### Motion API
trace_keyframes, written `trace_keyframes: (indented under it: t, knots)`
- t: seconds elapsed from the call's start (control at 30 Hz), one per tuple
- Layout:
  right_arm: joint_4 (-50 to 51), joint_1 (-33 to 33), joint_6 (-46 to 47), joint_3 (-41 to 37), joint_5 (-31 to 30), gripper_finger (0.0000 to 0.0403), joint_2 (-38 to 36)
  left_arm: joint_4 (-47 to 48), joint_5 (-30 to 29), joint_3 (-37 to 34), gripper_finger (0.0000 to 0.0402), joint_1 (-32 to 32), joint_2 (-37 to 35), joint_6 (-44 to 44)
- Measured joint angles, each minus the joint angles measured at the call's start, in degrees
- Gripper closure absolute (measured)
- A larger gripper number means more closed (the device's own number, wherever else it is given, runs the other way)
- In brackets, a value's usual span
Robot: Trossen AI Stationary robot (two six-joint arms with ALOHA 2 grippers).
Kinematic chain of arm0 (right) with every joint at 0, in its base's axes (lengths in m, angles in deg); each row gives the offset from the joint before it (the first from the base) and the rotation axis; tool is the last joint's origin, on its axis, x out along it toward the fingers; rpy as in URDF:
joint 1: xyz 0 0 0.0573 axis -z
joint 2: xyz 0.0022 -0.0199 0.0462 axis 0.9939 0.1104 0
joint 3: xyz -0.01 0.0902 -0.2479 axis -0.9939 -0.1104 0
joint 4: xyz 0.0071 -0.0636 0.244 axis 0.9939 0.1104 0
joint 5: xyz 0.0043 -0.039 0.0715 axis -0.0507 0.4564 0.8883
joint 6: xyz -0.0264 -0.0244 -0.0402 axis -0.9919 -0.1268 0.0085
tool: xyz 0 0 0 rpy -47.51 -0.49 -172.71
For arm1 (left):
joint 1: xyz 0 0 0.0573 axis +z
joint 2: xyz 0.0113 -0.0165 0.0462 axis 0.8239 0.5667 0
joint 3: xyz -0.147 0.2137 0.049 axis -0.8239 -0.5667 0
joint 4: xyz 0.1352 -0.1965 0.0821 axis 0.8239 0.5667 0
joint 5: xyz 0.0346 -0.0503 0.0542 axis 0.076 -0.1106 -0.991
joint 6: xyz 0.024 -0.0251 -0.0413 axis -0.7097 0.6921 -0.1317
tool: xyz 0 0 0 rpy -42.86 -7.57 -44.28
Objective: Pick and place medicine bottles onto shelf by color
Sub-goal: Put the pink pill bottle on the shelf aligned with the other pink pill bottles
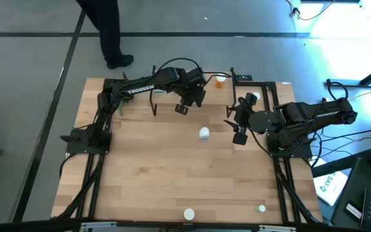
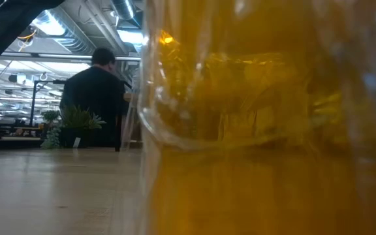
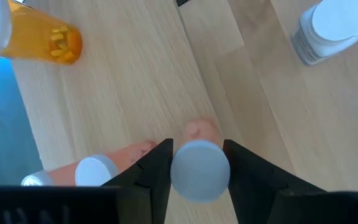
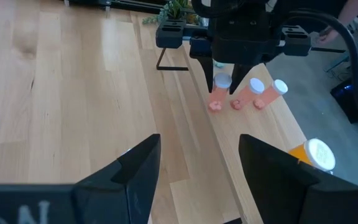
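White "TROSSEN" lettering marks the left arm [image 1: 148,87]. Its left gripper [image 3: 197,163] clasps a pink bottle [image 3: 199,167] over the shelf [image 3: 135,74]. The right gripper [image 4: 197,171] hangs spread, empty.

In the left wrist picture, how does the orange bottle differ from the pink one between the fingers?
The orange bottle is translucent amber with yellow pills showing inside; the pink bottle is translucent pink with pink pills showing inside. The orange bottle lies on the shelf apart from everything; the pink bottle sits between the left gripper fingers, beside two more pink bottles. Both have white caps.
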Motion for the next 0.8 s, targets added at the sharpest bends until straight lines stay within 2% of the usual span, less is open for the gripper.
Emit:
trace_keyframes:
  t: [0.6,0.8]
  knots:
    - [0.01,0.0,0.0,0.02,0.01,0.0183,0.0,-0.74,0.04,0.07,0.0268,0.13,-0.37,0.04]
    - [0.0,0.0,0.0,0.02,0.02,0.0183,0.0,-0.76,2.21,0.08,0.0268,1.3,-0.37,0.5]
